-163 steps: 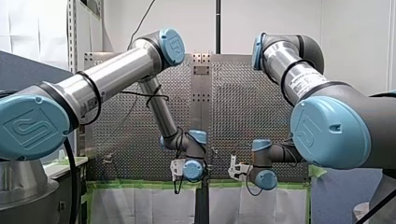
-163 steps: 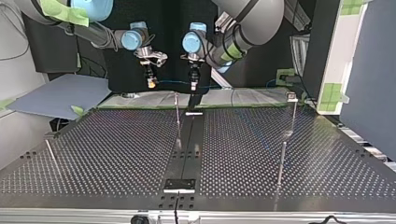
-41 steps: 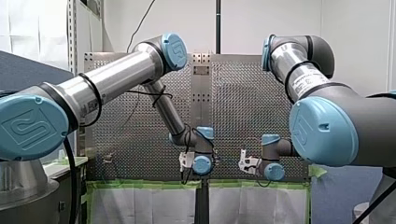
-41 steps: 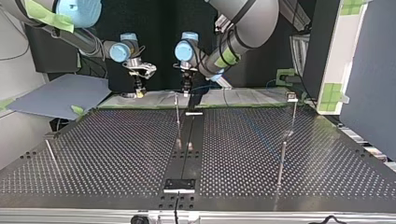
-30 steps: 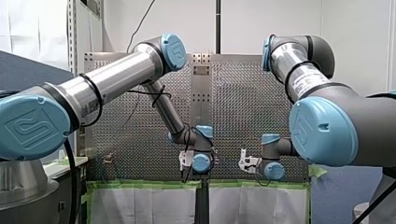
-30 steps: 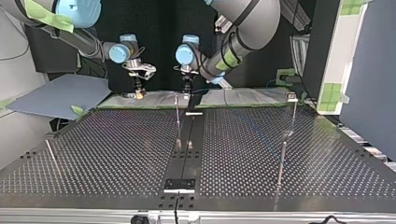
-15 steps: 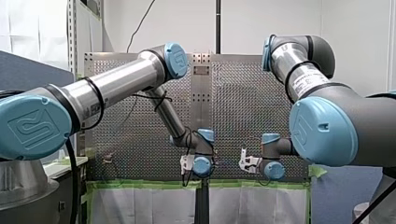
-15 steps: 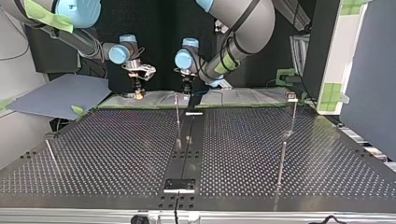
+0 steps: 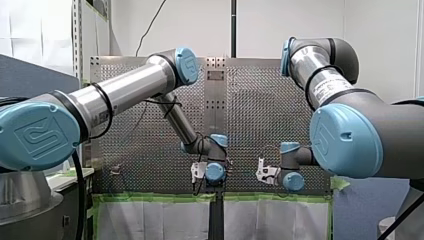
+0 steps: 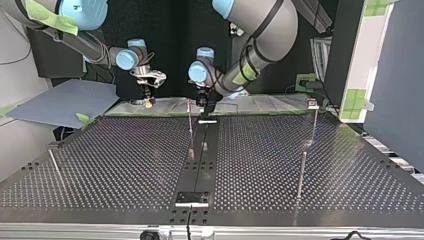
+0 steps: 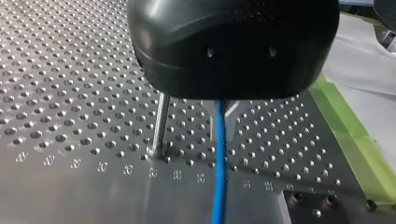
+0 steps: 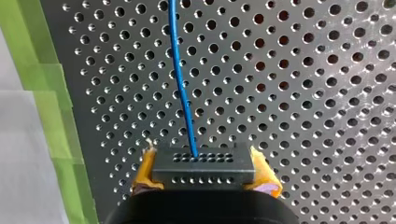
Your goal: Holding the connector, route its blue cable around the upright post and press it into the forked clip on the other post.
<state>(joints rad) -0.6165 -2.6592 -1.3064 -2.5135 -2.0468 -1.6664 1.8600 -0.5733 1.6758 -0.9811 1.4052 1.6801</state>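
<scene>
Black connector pinched between yellow pads of my right gripper, blue cable leading ahead over perforated table; my left gripper near upright post, grip indiscernible.

Two tools — one connector, one blue cable, four posts.

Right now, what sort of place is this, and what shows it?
Probably a robotics lab bench: two robot arms over a perforated table with upright posts; my right gripper holds a connector on a blue cable.
</scene>
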